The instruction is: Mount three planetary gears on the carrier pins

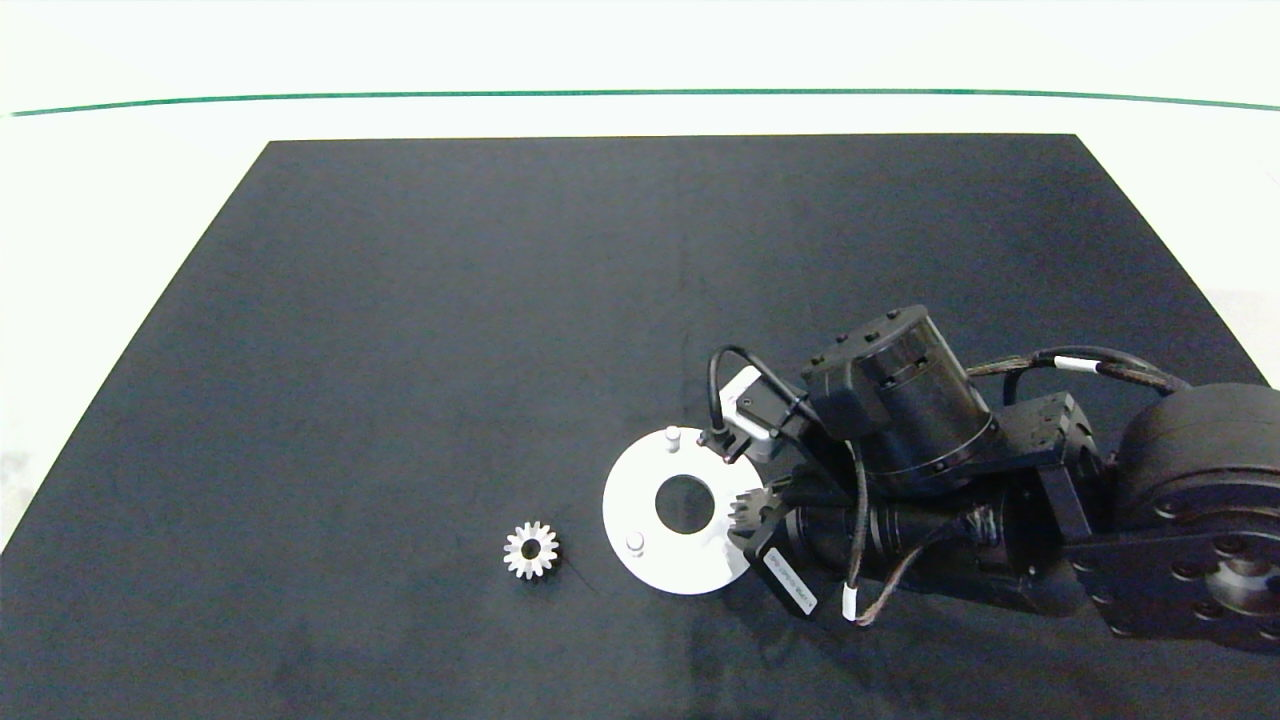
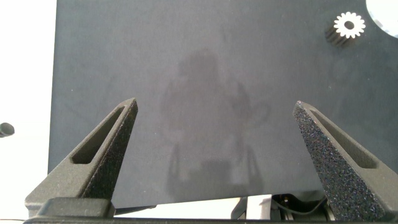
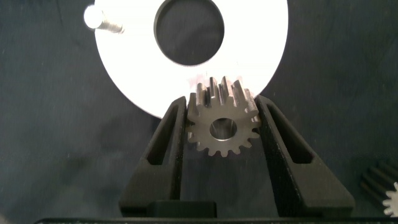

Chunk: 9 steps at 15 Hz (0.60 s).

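My right gripper [image 1: 757, 515] is shut on a silver planetary gear [image 3: 222, 124], its bore showing between the fingers. It holds the gear at the right-hand rim of the white carrier disc [image 1: 625, 500]. Two carrier pins [image 1: 672, 436] [image 1: 635, 543] stand bare on the disc; any pin under the held gear is hidden. A second gear [image 1: 531, 549] lies flat on the mat left of the disc. In the right wrist view a third gear [image 3: 387, 186] shows at the picture's edge on the mat. My left gripper [image 2: 214, 104] hangs open above bare mat, outside the head view.
A black mat [image 1: 450, 300] covers the table, with pale table surface around it and a green line at the far side. The right arm's dark body [image 1: 1000, 500] covers the mat's right front part.
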Motion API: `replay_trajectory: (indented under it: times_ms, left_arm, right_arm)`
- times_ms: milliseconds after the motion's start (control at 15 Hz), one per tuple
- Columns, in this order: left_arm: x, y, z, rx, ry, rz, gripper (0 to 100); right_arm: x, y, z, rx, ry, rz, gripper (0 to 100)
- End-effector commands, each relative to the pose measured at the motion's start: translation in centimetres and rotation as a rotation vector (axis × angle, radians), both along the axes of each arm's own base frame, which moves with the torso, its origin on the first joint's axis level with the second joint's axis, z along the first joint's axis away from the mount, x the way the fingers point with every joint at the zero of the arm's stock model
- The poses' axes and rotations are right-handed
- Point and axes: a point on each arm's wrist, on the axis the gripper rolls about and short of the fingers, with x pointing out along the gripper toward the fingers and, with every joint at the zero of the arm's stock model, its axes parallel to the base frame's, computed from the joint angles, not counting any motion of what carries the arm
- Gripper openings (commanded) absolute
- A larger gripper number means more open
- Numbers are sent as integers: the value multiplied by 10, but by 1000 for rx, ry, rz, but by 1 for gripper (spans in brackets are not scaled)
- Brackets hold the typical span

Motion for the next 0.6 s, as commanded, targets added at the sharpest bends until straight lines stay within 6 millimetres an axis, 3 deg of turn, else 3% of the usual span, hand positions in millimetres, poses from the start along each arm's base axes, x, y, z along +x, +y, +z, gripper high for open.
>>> replay_trajectory:
  times_ms: [67,600]
  left_arm:
    - [0,0,0,1,5,1,100]
    - [0,0,2,0,2,-5,100]
  right_arm:
    - [2,3,0,5,-9,4,7]
    - [2,4,2,9,-14,5,7]
